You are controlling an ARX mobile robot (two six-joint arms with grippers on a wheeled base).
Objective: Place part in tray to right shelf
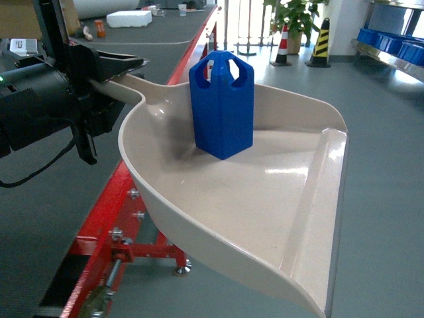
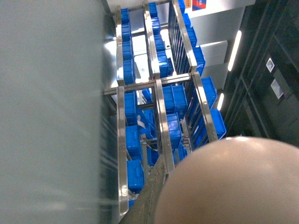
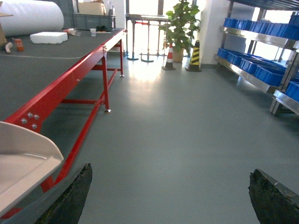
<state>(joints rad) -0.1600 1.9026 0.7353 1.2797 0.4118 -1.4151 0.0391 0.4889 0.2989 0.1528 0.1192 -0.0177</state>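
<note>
The beige tray (image 1: pixel 265 199) hangs in the air in front of me, with its lip toward the lower right. The blue part (image 1: pixel 222 106) stands upright inside it near the handle end. My left gripper (image 1: pixel 109 74) is shut on the tray's handle at the upper left. In the left wrist view the tray (image 2: pixel 233 182) fills the lower right beside one finger (image 2: pixel 149 196). My right gripper (image 3: pixel 170 175) is open over the bare floor, with the tray's rim (image 3: pixel 28 154) to its left. The stainless right shelf (image 1: pixel 391 58) runs along the far right.
A red-framed table (image 3: pixel 70 79) with a grey top stretches along the left, holding a white foam block (image 3: pixel 48 37). Blue crates (image 3: pixel 261 72) sit on the steel racks. Two traffic cones (image 1: pixel 321 43) and a potted plant (image 3: pixel 180 23) stand at the far end of the grey floor.
</note>
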